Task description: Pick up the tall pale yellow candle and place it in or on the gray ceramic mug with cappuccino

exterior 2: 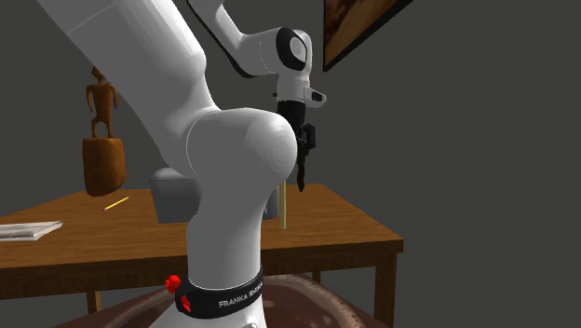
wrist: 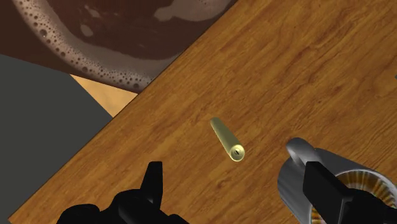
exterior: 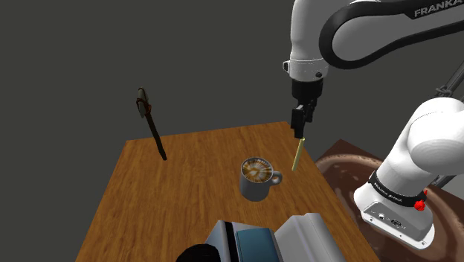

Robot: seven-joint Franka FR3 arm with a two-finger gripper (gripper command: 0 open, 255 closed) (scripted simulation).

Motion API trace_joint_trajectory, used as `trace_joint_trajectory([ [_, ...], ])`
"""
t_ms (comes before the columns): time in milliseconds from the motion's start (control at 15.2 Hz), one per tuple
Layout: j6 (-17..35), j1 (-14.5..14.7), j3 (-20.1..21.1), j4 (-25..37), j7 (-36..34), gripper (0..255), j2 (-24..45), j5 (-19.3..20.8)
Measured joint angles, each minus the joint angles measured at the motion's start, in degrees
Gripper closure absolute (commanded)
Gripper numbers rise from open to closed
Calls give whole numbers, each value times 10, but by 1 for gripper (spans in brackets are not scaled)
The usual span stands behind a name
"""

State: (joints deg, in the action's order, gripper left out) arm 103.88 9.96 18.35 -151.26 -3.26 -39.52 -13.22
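Note:
A thin pale yellow candle (exterior: pixel 297 155) stands upright on the wooden table (exterior: pixel 186 193), near the edge at the shoulder view's right. My black gripper (exterior: pixel 300 135) hangs just above its top, open, touching nothing. In the wrist view the candle (wrist: pixel 228 140) points up between my spread fingers (wrist: pixel 154 175), closer to neither. The grey mug (exterior: pixel 256 179) with patterned cappuccino foam sits a short way from the candle, handle toward it. The mug (wrist: pixel 299 184) lies beside my other finger. From the second exterior view the candle (exterior 2: pixel 281 207) stands below the gripper (exterior 2: pixel 303 182).
A dark slender figure (exterior: pixel 152 126) leans at the table's far left corner. Grey and blue-green boxy shapes (exterior: pixel 260 238) crowd the front edge. A round brown rug (exterior: pixel 349 171) lies on the floor beyond the table edge. A book (exterior 2: pixel 28 229) and pencil (exterior 2: pixel 116 203) rest on the table.

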Motion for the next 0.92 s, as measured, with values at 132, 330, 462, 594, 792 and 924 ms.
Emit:
trace_joint_trajectory([
  [132,11,6,8,-10,-3,0,5,-7],
  [330,36,10,13,-32,-2,0,8,-14],
  [462,53,10,17,-44,-1,0,13,-16],
  [594,67,12,19,-57,0,0,15,-19],
  [792,73,13,21,-61,-1,0,17,-21],
  [924,74,13,21,-61,-1,0,18,-21],
])
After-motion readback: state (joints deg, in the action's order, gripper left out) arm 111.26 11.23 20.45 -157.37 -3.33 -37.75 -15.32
